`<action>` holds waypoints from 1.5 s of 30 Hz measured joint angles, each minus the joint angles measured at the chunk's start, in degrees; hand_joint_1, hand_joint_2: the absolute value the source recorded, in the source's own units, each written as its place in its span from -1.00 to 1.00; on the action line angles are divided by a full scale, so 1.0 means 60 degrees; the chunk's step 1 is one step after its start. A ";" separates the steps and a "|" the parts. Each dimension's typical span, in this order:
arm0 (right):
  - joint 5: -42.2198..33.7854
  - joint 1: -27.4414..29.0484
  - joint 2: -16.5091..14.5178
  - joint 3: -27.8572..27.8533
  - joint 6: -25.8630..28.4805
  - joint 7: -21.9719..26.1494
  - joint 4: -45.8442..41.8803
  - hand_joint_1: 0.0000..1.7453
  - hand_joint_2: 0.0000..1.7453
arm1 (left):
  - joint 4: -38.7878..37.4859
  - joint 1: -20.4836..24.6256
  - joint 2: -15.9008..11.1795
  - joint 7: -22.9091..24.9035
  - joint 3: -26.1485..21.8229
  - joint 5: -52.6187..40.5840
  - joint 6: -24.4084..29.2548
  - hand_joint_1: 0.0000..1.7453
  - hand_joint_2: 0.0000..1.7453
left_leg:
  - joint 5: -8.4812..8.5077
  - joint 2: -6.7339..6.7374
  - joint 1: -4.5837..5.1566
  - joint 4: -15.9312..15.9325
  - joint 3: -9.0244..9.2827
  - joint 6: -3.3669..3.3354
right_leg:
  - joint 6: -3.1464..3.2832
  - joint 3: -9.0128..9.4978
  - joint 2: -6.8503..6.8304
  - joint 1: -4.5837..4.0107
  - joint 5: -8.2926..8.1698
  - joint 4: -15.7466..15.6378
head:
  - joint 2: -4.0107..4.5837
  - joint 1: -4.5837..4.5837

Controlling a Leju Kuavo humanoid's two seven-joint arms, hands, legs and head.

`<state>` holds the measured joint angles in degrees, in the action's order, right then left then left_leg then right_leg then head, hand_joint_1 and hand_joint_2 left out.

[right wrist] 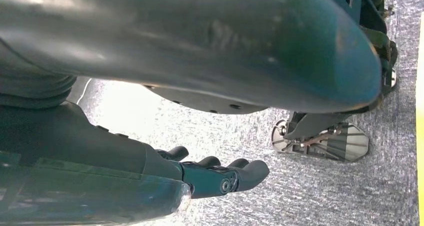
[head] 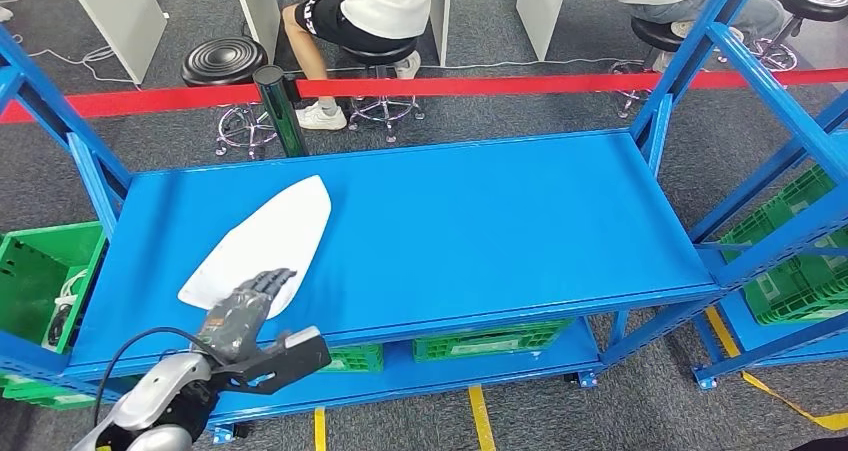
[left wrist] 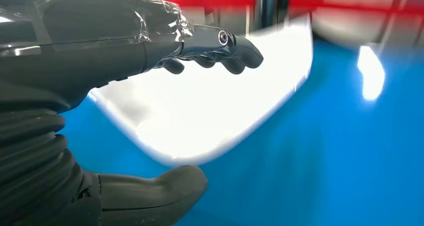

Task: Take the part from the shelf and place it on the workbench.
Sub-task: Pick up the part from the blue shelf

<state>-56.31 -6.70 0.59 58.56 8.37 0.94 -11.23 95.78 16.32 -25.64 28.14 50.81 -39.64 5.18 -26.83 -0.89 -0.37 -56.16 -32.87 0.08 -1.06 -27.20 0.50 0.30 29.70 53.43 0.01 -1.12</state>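
No text, label, brand, number or sign can be read in any of the pictures.

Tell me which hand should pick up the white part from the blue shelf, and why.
Left. The left hand already hovers over the near end of the white part on the blue shelf, fingers apart with nothing held. The right hand hangs by the robot's body over the grey floor, away from the shelf.
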 joint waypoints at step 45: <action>-0.0251 0.0070 0.0004 0.0001 -0.0018 0.0007 0.0000 -1.00 -1.00 | -0.0029 -0.1909 -0.0399 0.1973 -0.4548 -0.0757 -0.1904 -1.00 1.00 | -0.0002 0.0229 -0.0003 0.0015 0.0050 -0.0001 | 0.0019 0.0054 0.0082 -0.0020 -0.0014 0.0001 | 0.0001 0.0017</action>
<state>-57.82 -6.28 0.61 58.57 8.26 0.98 -11.23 95.61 4.87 -28.04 39.98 23.52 -44.19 -6.25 -26.84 0.48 -0.38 -56.07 -32.57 0.08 -0.95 -26.87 0.99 0.18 29.62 53.43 0.01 -1.02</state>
